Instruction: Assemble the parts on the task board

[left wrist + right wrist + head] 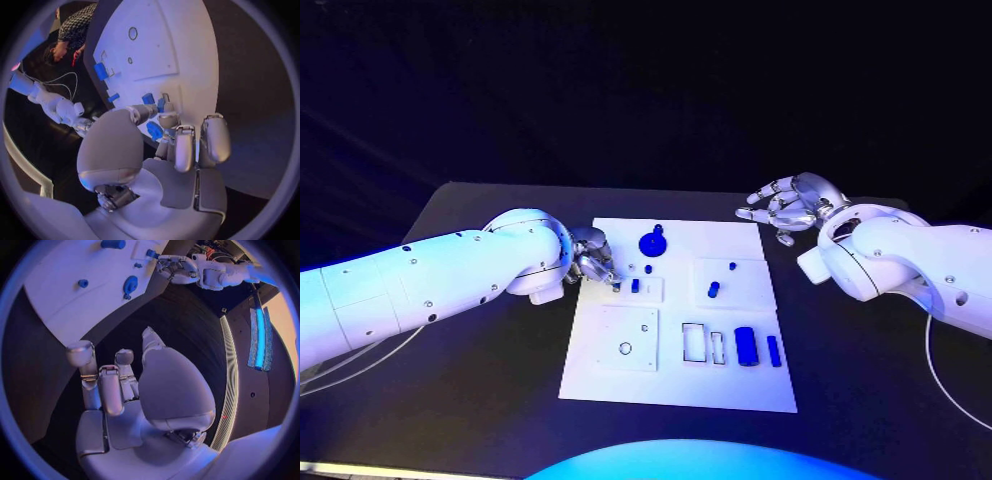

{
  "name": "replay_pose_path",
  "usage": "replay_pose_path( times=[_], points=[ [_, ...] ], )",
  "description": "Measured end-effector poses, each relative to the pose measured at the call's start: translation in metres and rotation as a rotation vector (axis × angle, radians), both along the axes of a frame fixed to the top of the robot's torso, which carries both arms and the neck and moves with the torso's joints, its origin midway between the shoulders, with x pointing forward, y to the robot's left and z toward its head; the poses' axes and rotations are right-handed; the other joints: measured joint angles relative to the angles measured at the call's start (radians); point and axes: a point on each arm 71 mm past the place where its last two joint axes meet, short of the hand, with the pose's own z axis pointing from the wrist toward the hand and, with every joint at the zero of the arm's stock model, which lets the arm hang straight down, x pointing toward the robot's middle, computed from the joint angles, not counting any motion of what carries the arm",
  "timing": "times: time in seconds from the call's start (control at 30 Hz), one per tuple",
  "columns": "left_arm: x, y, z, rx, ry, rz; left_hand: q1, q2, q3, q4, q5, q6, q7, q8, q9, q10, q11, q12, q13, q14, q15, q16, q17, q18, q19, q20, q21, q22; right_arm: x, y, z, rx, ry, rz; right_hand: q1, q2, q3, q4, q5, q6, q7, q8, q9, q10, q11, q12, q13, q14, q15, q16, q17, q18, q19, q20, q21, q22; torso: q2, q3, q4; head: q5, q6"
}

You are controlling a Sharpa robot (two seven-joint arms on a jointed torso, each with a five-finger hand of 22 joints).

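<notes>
On the black tabletop [473, 400], the task board [678, 330] lies central. The left hand [593, 256] pinches a small blue part [154, 131] at its edge, probably for seating; the right hand [790, 205] hovers, fingers spread, empty.

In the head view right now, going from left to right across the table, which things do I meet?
Left hand → round blue part → small blue part → large blue cylinder → thin blue bar → right hand. All the parts lie on the task board.
</notes>
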Motion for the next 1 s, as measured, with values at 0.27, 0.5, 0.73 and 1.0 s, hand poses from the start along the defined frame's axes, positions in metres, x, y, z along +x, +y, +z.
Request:
replay_pose_path(
  times=[0.27,0.5,0.73,1.0],
  points=[
    [-0.001,0.0005,-0.0033,0.006,0.004,0.0,-0.002,-0.002,0.0,0.0,0.004,0.003,-0.003,0.0,0.0,0.002,-0.002,0.004,0.003,0.0,0.0,0.0,0.0,0.0,0.004,-0.004,0.0,0.002,-0.0016,0.001,-0.0003,0.002,0.001,0.005,0.0,0.0,0.0,0.0,0.0,0.0,0.0,0.0,0.0,0.0,0.0,0.0,0.0,0.0,0.0,0.0,0.0,0.0,0.0,0.0,0.0,0.0,0.0,0.0006,0.0001,0.0,-0.002],
    [-0.0014,0.0003,-0.0041,0.009,0.006,-0.001,-0.002,-0.002,0.0,0.0,0.004,0.004,-0.003,-0.001,0.001,0.004,-0.003,0.004,0.004,0.0,0.0,0.0,0.0,0.0,0.004,-0.004,0.0,0.003,-0.0014,0.0,-0.0004,0.0,0.0,0.003,0.0,0.0,0.0,0.0,0.0,0.0,0.0,0.0,0.0,0.0,0.0,0.0,0.0,0.0,0.0,0.0,0.0,0.0,0.0,0.0,0.0,0.0,0.0,0.0004,0.0,0.001,-0.004],
    [-0.0015,0.0005,-0.0046,0.01,0.008,-0.001,-0.002,-0.002,0.0,0.0,0.004,0.004,-0.003,0.003,0.001,0.004,-0.003,0.004,0.007,0.0,0.0,0.0,0.0,0.0,0.004,-0.004,0.0,0.003,-0.0011,-0.0008,-0.0005,-0.001,-0.001,0.002,0.0,0.0,0.0,0.0,0.0,0.0,0.0,0.0,0.0,0.0,0.0,0.0,0.0,0.0,0.0,0.0,0.0,0.0,0.0,0.0,0.0,0.0,0.0,0.0003,-0.0002,0.001,-0.004],
    [-0.0013,0.0007,-0.005,0.013,0.01,0.0,-0.002,-0.002,0.0,0.0,0.004,0.004,-0.003,0.003,0.001,0.004,-0.003,0.004,0.006,0.0,0.0,0.0,0.0,0.0,0.003,-0.004,0.0,0.003,-0.001,-0.0018,-0.0005,-0.002,-0.001,0.0,0.0,0.0,0.0,0.0,0.0,0.0,0.0,0.0,0.0,0.0,0.0,0.0,0.0,0.0,0.0,0.0,0.0,0.0,0.0,0.0,0.0,0.0,0.0,0.0004,-0.0003,0.001,-0.004]
  ],
)
